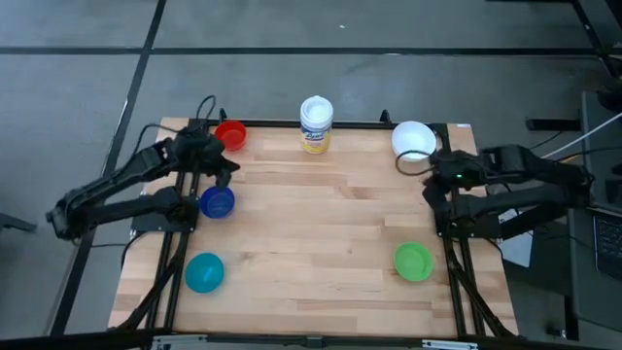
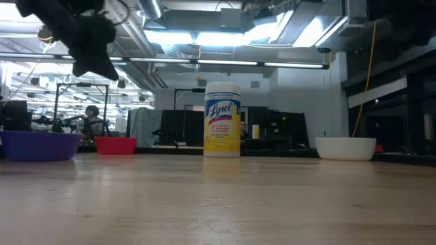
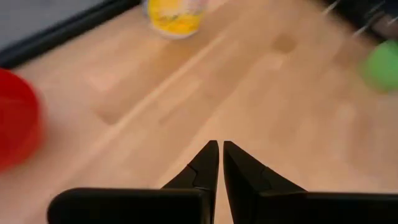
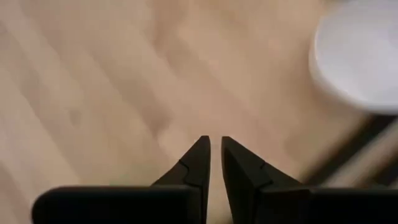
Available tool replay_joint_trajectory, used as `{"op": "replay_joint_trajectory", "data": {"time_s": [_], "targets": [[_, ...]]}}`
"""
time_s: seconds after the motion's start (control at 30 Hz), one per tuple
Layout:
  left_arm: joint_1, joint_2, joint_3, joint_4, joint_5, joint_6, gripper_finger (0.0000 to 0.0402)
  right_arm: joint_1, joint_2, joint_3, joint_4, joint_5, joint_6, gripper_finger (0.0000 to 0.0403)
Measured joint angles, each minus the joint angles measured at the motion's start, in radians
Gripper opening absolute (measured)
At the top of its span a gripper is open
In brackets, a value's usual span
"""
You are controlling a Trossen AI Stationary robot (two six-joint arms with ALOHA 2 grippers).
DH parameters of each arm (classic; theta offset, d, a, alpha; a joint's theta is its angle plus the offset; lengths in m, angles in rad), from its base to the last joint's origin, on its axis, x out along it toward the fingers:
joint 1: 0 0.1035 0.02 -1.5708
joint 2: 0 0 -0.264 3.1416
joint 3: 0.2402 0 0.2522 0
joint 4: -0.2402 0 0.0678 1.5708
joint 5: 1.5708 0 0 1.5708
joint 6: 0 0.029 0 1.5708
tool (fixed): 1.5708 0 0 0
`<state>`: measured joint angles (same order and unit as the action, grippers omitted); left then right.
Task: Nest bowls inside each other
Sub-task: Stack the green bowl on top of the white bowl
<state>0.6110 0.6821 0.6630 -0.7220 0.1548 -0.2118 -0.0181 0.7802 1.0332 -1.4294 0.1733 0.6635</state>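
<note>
Dark left gripper (image 1: pixel 222 165) clenched on nothing, raised between the small round red plastic bowl (image 1: pixel 230 134) and the dark blue bowl (image 1: pixel 217 202). Right gripper (image 1: pixel 428 163), fingers a sliver apart and empty, sits just beside the white bowl (image 1: pixel 413 138). Teal bowl (image 1: pixel 204 272) and green bowl (image 1: pixel 413 261) lie well apart near the front. No bowl is nested yet. Judged step: approach to a first pick. Next move calls for opening wide and lowering over a rim.

Five bowls (image 1: pixel 230 134) upright, well apart, un-nested.

The brand name "Lysol" reads in blue script on the white canister's (image 2: pixel 223 120) yellow label.
</note>
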Motion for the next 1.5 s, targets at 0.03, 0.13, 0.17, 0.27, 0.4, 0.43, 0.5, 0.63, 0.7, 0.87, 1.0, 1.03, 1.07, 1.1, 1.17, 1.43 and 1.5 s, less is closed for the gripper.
{"op": "replay_joint_trajectory", "data": {"time_s": [0.03, 0.13, 0.17, 0.27, 0.4, 0.43, 0.5, 0.63, 0.7, 0.87, 1.0, 1.03, 1.07, 1.1, 1.17, 1.43, 1.5], "targets": [[-0.004, 0.027, 0.016, -0.003, -0.017, 0.027, 0.002, 0.0, 0.018, -0.002, -0.034, -0.04, 0.009, 0.0049], [-0.01, 0.085, 0.061, 0.016, -0.039, 0.076, 0.002, 0.021, 0.029, -0.048, -0.004, -0.138, 0.045, 0.0059], [-0.01, 0.096, 0.074, 0.028, -0.04, 0.085, 0.002, 0.035, 0.033, -0.077, 0.029, -0.153, 0.058, 0.0062], [-0.01, 0.116, 0.112, 0.076, -0.031, 0.093, 0.002, 0.08, 0.034, -0.176, 0.185, -0.228, 0.098, 0.0074], [-0.01, 0.117, 0.166, 0.077, -0.023, 0.095, 0.002, 0.166, 0.037, -0.323, 0.38, -0.368, 0.205, 0.0089], [-0.01, 0.117, 0.178, 0.07, -0.023, 0.095, 0.002, 0.194, 0.038, -0.358, 0.43, -0.385, 0.233, 0.0092], [-0.01, 0.116, 0.197, 0.056, -0.023, 0.102, 0.002, 0.245, 0.041, -0.415, 0.522, -0.405, 0.294, 0.0097], [-0.01, 0.117, 0.21, 0.051, -0.023, 0.103, 0.002, 0.334, 0.042, -0.481, 0.644, -0.422, 0.423, 0.01], [-0.01, 0.117, 0.211, 0.05, -0.023, 0.112, 0.002, 0.374, 0.047, -0.492, 0.663, -0.424, 0.466, 0.0099], [-0.01, 0.121, 0.211, 0.044, -0.024, 0.138, 0.0021, 0.435, 0.05, -0.494, 0.662, -0.42, 0.532, 0.0096], [-0.009, 0.124, 0.211, 0.045, -0.031, 0.156, 0.0021, 0.455, 0.05, -0.494, 0.658, -0.42, 0.561, 0.0103], [-0.009, 0.124, 0.211, 0.045, -0.033, 0.156, 0.0021, 0.456, 0.05, -0.494, 0.657, -0.42, 0.564, 0.0105], [-0.009, 0.124, 0.211, 0.045, -0.033, 0.156, 0.0021, 0.457, 0.05, -0.494, 0.649, -0.42, 0.57, 0.0107], [-0.009, 0.125, 0.211, 0.045, -0.033, 0.156, 0.0021, 0.457, 0.05, -0.494, 0.636, -0.42, 0.577, 0.0109], [-0.009, 0.126, 0.211, 0.045, -0.032, 0.156, 0.0021, 0.457, 0.05, -0.494, 0.614, -0.42, 0.584, 0.0113], [-0.009, 0.126, 0.211, 0.045, -0.032, 0.159, 0.0021, 0.457, 0.05, -0.494, 0.493, -0.417, 0.606, 0.0124], [-0.009, 0.126, 0.211, 0.045, -0.031, 0.165, 0.0021, 0.457, 0.05, -0.494, 0.48, -0.417, 0.618, 0.0124]]}}
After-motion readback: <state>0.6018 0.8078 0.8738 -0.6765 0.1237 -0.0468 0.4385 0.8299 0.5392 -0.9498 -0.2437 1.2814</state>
